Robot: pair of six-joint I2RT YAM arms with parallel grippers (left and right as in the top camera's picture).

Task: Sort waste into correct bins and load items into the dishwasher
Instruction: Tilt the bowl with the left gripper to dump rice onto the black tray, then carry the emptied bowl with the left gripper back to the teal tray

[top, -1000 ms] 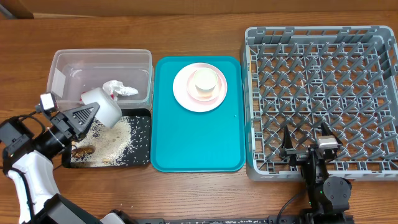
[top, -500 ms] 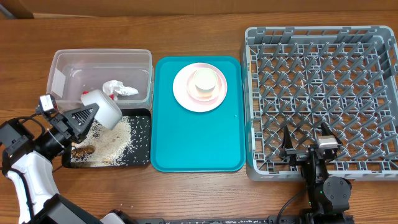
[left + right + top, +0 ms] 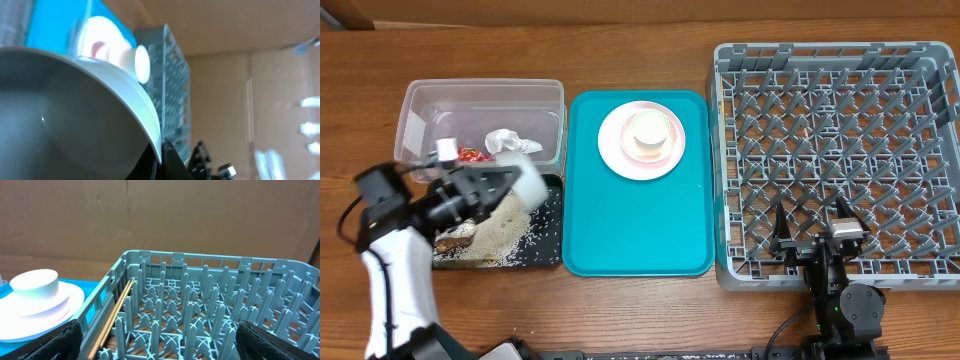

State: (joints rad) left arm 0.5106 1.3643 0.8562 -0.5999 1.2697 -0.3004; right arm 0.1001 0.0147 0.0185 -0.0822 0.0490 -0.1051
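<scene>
Dish rack (image 3: 835, 160): we see a pair of chopsticks along the left side. Nothing else is loaded, so most of the loading step remains.
Teal tray (image 3: 620, 230): it carries the plate (image 3: 615, 155) with the cup (image 3: 650, 135) on top. Both await transfer and lie as they did a second ago.
Clear tub (image 3: 430, 105): it holds the tissue (image 3: 510, 142) and the candy wrapper (image 3: 472, 155). We judge this sorting done.
Black tray (image 3: 552, 215): the rice scraps (image 3: 500, 232) lie here, so we take the food waste as sorted.
Bowl (image 3: 65, 110): it is tilted, looks empty inside, and hangs over the black tray's corner nearest the teal tray. A second ago it hung further left, hiding the wrapper.
Left gripper (image 3: 510, 180): pinching the bowl's rim.
Right gripper (image 3: 812, 222): spread wide and holding nothing, over the rack's near edge. We note no change.
</scene>
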